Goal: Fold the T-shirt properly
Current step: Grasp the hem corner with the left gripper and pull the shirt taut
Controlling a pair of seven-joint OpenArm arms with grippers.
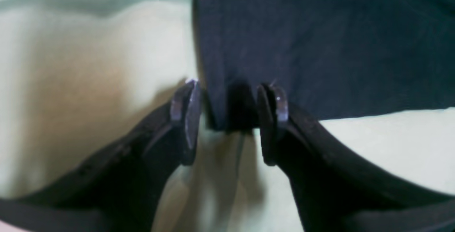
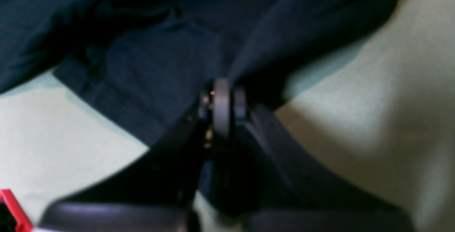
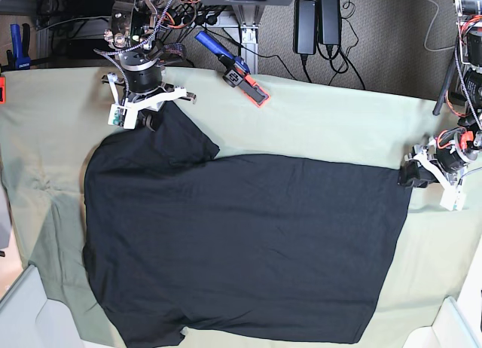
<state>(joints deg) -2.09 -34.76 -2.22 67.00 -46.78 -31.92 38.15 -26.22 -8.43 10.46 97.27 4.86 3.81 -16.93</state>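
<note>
T-shirt (image 3: pixel 248 242) — black, plain side up, spread flat on the pale green cloth (image 3: pixel 316 122) covering the desk. Right pincer (image 2: pixel 222 100) — clamped together on a fold of sleeve fabric at the far corner. Left pincer (image 1: pixel 227 118) — fingers apart, straddling the hem corner, the cloth lying between them ungripped. Blue-and-orange tool (image 3: pixel 233 68) — near the back edge, apart from the shirt.

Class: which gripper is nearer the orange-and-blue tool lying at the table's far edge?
Right. The right gripper, shut on the T-shirt sleeve, sits beside the tool; the left gripper is across the table at the shirt's hem corner.
</note>
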